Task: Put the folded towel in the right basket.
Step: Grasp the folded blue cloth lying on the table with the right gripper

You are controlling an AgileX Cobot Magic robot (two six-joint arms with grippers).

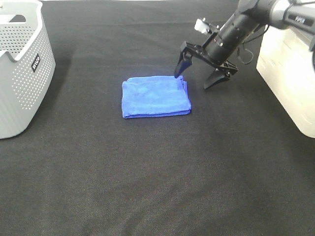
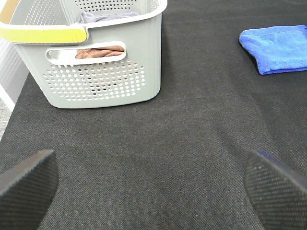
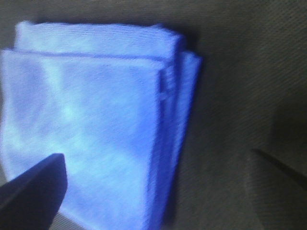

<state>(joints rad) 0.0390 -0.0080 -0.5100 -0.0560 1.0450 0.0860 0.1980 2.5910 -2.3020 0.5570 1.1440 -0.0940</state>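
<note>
A black woven cloth point(image 1: 147, 187) covers the whole scene, from the near side to the far side. It lies flat and has a fine weave. The light is bright and even, with soft shadows. At the cloth's left edge a pale strip point(image 2: 5, 91) shows.

Right arm: black cylindrical wrist section point(image 1: 231, 32) joined to a grey upper link point(image 1: 290, 14) with white lettering, too small to read. Small white block point(image 1: 201, 24) and a red dot point(image 1: 215, 40) on the wrist housing. Thin black cable point(image 1: 252, 55) loops beside it. Black right gripper point(image 1: 191, 82): two tapered, pointed fingers point(image 1: 216, 78). Left gripper point(image 2: 151, 175): dark finger pads point(image 2: 276, 191), fine knurled texture.
</note>
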